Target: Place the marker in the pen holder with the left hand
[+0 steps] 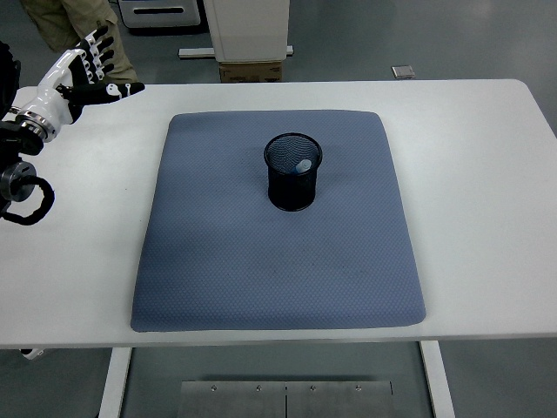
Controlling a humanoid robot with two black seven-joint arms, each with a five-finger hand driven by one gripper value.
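A black mesh pen holder (292, 171) stands upright on the blue-grey mat (277, 252), a little behind its middle. Inside it the pale end of the marker (303, 164) shows near the right wall. My left hand (90, 68) hovers over the table's far left corner, well away from the holder, with its fingers spread and nothing in them. The right arm is out of view.
The mat covers the middle of the white table (479, 174). Behind the table stand a white cabinet (248, 26) and a cardboard box (252, 71). A person's trouser legs (65, 22) show at the top left, close behind my left hand.
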